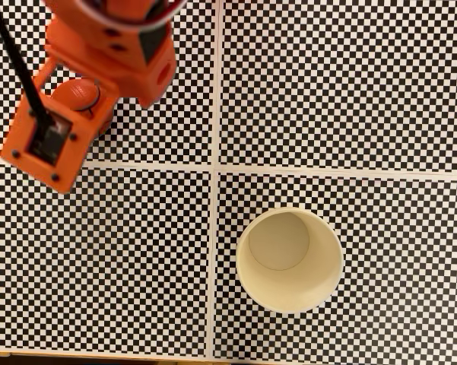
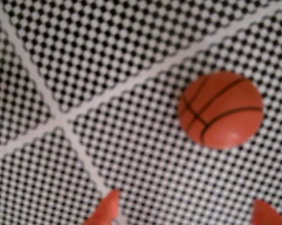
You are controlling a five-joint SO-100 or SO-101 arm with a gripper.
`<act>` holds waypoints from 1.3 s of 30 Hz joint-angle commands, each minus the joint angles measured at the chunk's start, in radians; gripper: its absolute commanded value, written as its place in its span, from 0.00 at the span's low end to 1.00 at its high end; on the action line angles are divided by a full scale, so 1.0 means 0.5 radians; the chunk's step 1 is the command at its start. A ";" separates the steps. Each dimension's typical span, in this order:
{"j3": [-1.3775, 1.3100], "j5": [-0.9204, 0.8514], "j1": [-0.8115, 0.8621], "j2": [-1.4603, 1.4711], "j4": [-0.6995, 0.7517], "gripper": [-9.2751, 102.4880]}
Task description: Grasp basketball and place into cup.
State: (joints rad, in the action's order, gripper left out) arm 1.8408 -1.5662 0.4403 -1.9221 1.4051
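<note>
The basketball (image 2: 220,109) looks smooth, slightly glossy rubber; the cup (image 1: 290,261) is matt cream paper; the arm's orange housing (image 1: 106,57) is matt plastic; the desk (image 1: 350,91) has a flat printed checker sheet.

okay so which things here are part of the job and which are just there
Part of the job:
basketball
cup
gripper, open, not yet around the ball

Just there:
checkered mat with white dividing lines
black cable on the arm
</note>
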 commanded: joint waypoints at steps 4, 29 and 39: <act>-0.166 -0.043 0.040 0.061 -0.015 0.49; -0.819 -0.138 0.202 0.969 0.003 0.51; -0.828 -0.212 0.245 1.074 0.003 0.52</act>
State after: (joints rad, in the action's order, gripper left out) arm 1.4696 -1.6582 0.5492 -1.3837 1.4051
